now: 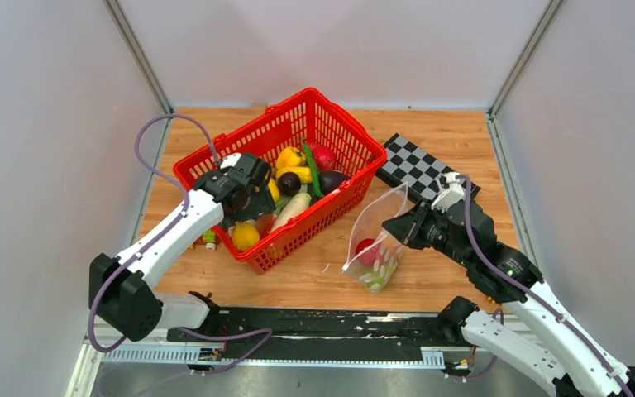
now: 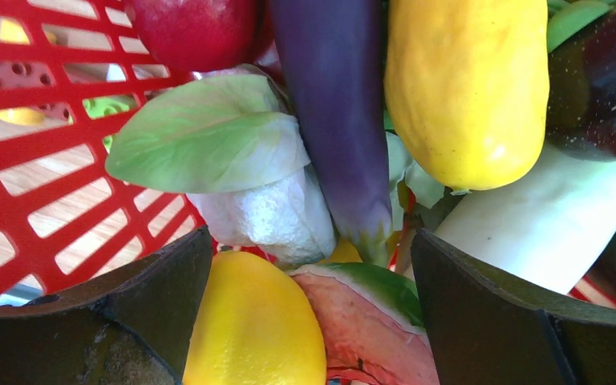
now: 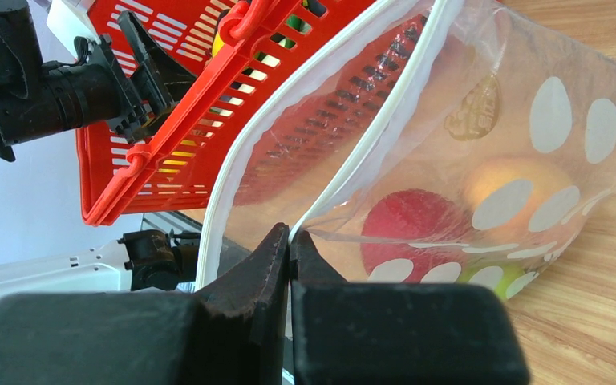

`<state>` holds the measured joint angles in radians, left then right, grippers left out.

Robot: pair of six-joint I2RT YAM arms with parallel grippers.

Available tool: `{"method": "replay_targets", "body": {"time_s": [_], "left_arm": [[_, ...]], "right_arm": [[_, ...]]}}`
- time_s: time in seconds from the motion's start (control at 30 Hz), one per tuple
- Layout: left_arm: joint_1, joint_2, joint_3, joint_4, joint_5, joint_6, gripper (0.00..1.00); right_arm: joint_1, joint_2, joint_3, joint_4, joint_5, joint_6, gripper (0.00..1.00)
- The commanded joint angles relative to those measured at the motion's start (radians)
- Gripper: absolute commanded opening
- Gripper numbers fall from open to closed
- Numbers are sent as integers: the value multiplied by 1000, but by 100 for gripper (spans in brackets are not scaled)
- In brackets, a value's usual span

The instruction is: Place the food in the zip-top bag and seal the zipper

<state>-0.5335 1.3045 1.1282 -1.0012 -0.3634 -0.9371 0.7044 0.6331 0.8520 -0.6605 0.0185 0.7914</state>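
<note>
Wooden table (image 1: 314, 275): zip-top bag (image 1: 378, 241) held upright, mouth up beside basket (image 1: 244, 136), rim clamped by right gripper (image 3: 290, 238); left gripper (image 2: 311, 237) spread over food (image 2: 465, 88).

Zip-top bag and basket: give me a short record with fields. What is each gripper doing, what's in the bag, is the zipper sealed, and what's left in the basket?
left gripper: open, low over the red basket, holding nothing
right gripper: shut on the mouth edge of the zip-top bag, holding it up
zipper: unsealed, mouth gaping
in bag: a red piece, an orange piece and a green piece
in basket: yellow pepper, white radish, purple eggplant, among others
</note>
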Motion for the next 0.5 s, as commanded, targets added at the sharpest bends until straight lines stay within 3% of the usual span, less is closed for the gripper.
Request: {"method": "replay_targets", "body": {"time_s": [0.0, 0.2, 0.47], "left_arm": [[-5, 1, -7, -70, 17, 202, 100], [-5, 42, 44, -97, -2, 324, 100], [-3, 86, 112, -123, 82, 487, 100]], "right_arm": [[4, -24, 0, 25, 13, -6, 3], [3, -29, 5, 9, 22, -9, 4], [3, -31, 3, 7, 26, -11, 4]]}}
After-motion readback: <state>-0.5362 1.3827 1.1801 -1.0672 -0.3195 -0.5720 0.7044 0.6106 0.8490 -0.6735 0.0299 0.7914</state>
